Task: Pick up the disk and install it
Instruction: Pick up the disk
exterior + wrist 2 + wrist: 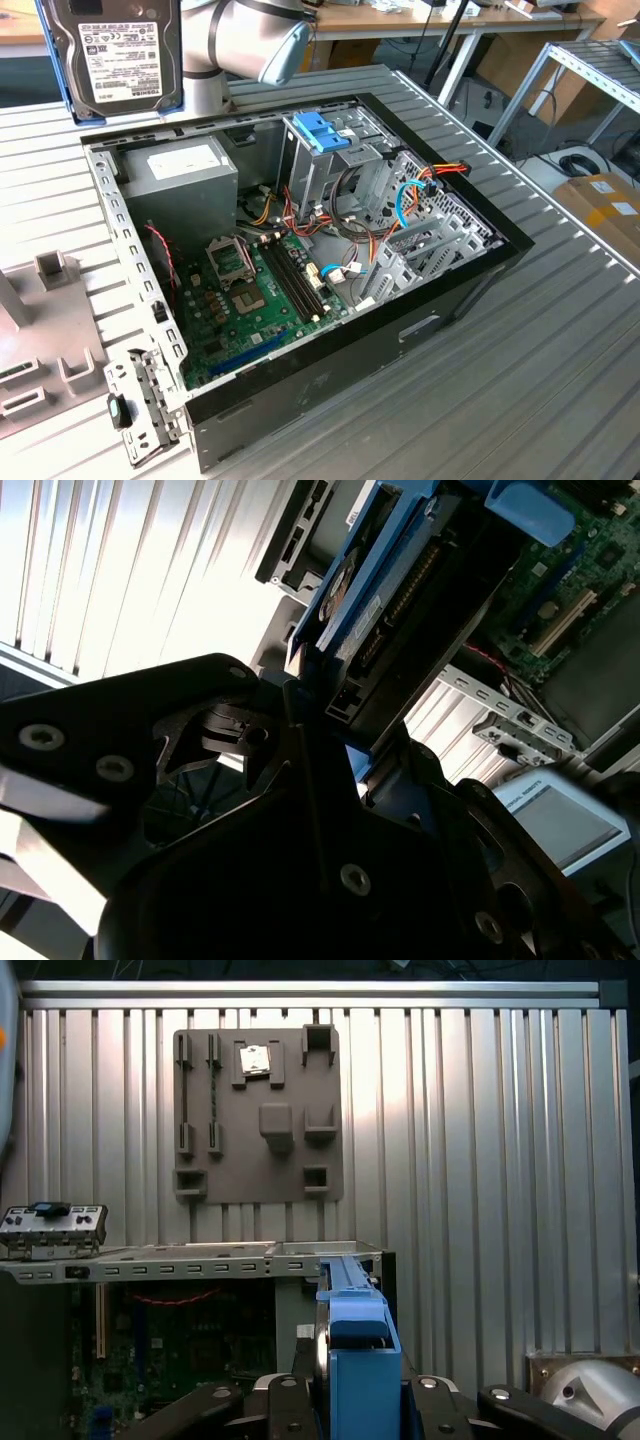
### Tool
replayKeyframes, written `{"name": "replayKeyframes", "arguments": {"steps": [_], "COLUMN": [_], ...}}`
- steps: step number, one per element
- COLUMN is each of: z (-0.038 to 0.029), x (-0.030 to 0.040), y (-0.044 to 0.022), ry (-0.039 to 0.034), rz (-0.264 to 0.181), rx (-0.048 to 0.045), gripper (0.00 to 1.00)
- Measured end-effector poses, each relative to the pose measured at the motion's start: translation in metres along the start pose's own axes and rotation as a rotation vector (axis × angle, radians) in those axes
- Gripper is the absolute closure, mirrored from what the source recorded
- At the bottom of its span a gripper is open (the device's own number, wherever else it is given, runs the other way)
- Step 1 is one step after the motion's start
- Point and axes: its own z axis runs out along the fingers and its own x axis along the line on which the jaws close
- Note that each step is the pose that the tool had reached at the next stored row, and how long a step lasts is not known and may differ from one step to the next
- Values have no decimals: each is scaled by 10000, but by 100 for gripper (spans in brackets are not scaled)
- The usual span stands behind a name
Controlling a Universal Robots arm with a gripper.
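The disk (118, 55) hangs upright in the air at the exterior view's upper left, above the back corner of the open computer case (300, 260). Its white label faces the camera and blue rails run along its edges. In both wrist views my gripper (355, 1405) is shut on the disk (356, 1345), with black fingers (290, 1400) on either side of the blue rail. The second wrist view shows the disk's (400, 590) connector edge sticking out from my gripper (340, 715). The metal drive cage with a blue handle (325, 130) stands inside the case, to the exterior view's right of the disk.
A grey power-supply box (185, 170) sits in the case's back corner beside the motherboard (245, 290) and loose cables (400, 200). A grey fixture plate (258, 1110) lies on the ribbed metal table (520, 380). A cardboard box (605, 205) sits past the table's right edge.
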Motion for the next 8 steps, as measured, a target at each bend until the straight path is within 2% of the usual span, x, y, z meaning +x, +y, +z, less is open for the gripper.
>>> {"name": "replayKeyframes", "arguments": {"steps": [8], "z": [-2], "x": [-2], "y": [-59], "ry": [0], "rz": [0], "rx": [0], "gripper": [63]}}
